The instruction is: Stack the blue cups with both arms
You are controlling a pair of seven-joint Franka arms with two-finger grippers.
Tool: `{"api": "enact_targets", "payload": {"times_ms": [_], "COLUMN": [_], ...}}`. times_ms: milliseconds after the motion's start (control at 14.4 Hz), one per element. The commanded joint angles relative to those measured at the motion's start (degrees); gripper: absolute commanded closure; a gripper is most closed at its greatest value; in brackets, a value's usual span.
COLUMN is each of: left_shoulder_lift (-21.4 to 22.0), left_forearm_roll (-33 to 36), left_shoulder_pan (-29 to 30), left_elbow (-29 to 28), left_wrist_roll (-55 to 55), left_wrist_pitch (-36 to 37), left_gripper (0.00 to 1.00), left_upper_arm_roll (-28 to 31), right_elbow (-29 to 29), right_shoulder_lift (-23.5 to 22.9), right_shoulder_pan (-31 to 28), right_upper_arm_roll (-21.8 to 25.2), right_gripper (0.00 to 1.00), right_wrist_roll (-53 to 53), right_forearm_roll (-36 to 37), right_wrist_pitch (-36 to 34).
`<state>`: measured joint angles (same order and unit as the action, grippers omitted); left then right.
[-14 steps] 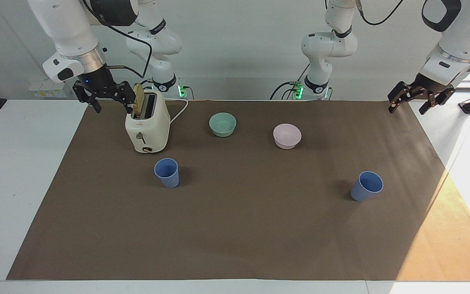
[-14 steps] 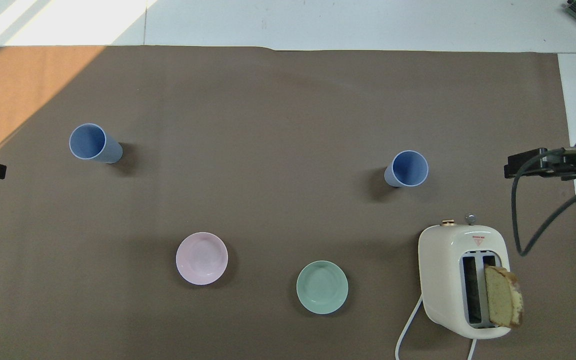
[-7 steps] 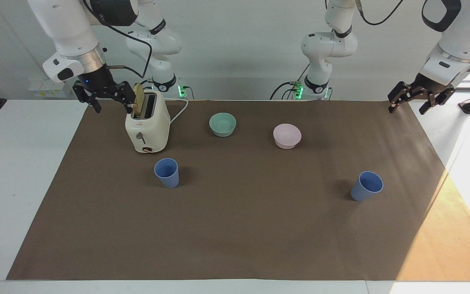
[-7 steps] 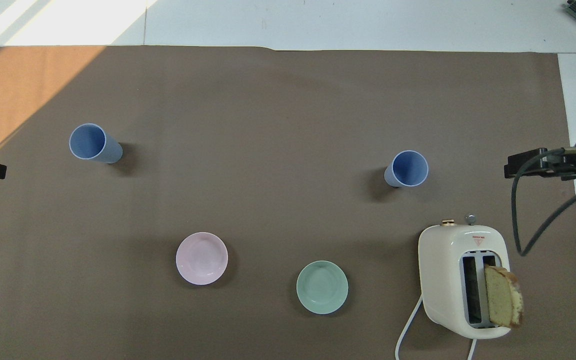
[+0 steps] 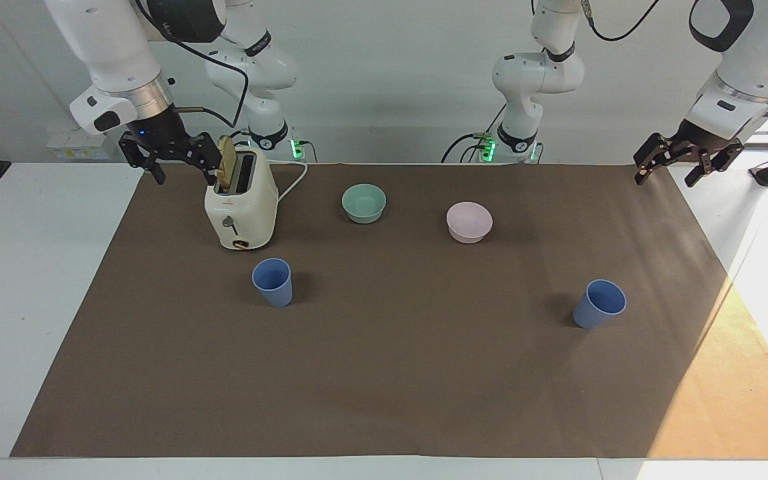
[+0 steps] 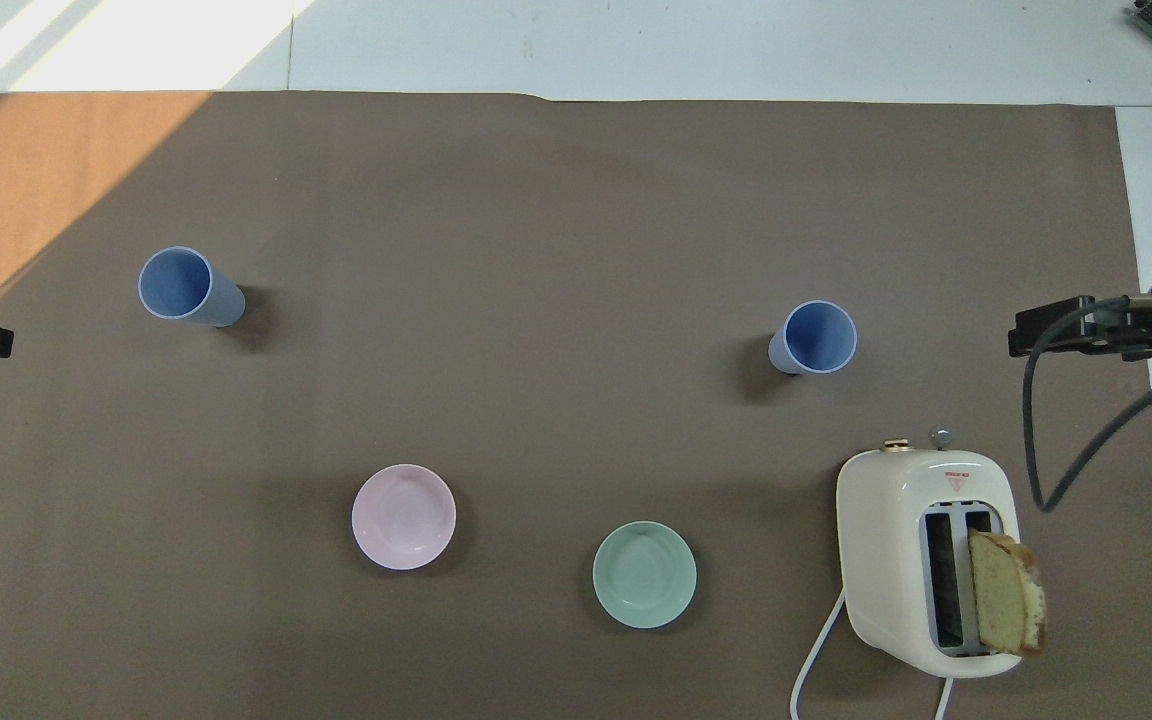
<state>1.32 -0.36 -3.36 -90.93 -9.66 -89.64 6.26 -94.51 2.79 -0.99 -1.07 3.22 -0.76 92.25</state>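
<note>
two blue cups are seen upright and well apart on the bench. one blue cup (image 5: 273, 281) lies at the right tool (image 5: 172, 155) end, the other blue cup (image 5: 599, 303) at the left tool (image 5: 685, 160) end. both tools are held spread, empty, raised.

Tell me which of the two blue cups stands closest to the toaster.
The blue cup toward the right arm's end of the table, just farther from the robots than the toaster. The other blue cup stands alone toward the left arm's end.

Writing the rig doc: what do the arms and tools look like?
Both arms are glossy white and jointed, with dark grey joint caps and black cables. The right arm has a silver wrist ring; so does the left arm. Right tool and left tool are black, with linked fingers.
</note>
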Motion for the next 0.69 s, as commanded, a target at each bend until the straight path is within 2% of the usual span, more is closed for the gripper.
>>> {"api": "enact_targets", "payload": {"times_ms": [0,623], "left_shoulder_lift": [-0.26,-0.26], "left_forearm_roll": [0.27,0.27], "left_shoulder_pan": [-0.33,-0.33], "left_elbow": [0.75,0.75], "left_wrist_roll": [0.43,0.87], "left_wrist_pitch": [-0.10,-0.10], "left_gripper": [0.00,0.00], "left_upper_arm_roll": [-0.02,-0.20], "right_elbow": [0.65,0.65], "right_shoulder_lift": [-0.41,-0.41], "right_shoulder_pan": [-0.06,-0.06], "right_upper_arm_roll": [0.01,0.01], "right_gripper": [0.00,0.00], "right_wrist_roll": [1.00,1.00], "right_forearm_roll": [-0.39,-0.39], "right_wrist_pitch": [-0.40,-0.40]}}
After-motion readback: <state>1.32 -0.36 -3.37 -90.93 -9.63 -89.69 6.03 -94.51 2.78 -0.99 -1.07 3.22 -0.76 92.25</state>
